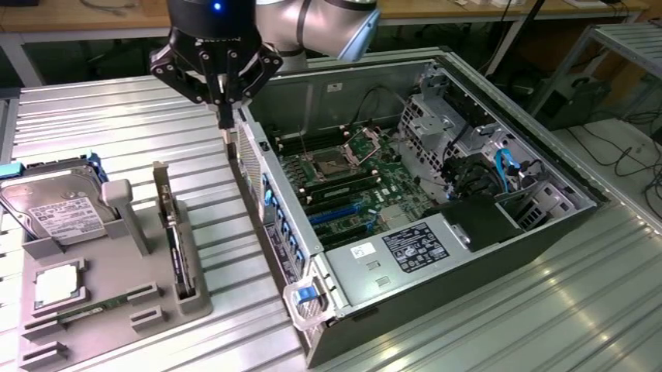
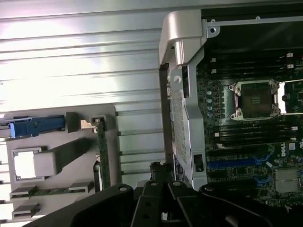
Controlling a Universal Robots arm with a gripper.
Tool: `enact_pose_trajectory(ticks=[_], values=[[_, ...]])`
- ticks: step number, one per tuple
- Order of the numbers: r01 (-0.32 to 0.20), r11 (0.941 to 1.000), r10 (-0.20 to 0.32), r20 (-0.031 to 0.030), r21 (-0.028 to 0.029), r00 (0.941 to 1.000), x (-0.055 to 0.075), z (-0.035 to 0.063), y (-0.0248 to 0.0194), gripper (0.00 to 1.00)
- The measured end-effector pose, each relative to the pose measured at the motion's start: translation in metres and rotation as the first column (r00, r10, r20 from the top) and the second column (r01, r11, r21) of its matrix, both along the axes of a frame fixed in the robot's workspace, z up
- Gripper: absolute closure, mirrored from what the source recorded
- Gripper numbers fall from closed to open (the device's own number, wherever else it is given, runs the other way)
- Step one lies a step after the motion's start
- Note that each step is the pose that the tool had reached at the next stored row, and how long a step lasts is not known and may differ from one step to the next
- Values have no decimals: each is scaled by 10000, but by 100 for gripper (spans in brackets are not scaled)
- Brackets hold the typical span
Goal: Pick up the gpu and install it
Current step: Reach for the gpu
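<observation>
A robot gripper (image 1: 223, 124), its fingers clenched on nothing, hangs beside the open computer case (image 1: 414, 194). The gpu (image 1: 174, 232) stands on edge in a grey holder (image 1: 108, 291) on the tabletop (image 1: 104, 132). It is probably light, stiff and fragile, best gripped along its top edge.

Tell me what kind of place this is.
Probably a robotics lab bench for PC assembly trials: an open computer case with a bare motherboard on a ribbed metal table, a grey fixture tray holding a hard drive, and workbenches behind.
</observation>
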State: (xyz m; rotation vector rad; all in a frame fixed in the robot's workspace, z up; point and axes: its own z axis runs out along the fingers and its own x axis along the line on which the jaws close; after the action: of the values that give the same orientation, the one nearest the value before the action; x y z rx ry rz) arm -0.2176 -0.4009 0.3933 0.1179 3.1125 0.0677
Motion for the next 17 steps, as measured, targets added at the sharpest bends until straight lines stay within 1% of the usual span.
enact_pose_trajectory(ticks=[5,17], values=[[1,10000,-1,0,0,10000,-68,0,-3,89],[0,10000,0,0,0,10000,-168,0,-8,89]])
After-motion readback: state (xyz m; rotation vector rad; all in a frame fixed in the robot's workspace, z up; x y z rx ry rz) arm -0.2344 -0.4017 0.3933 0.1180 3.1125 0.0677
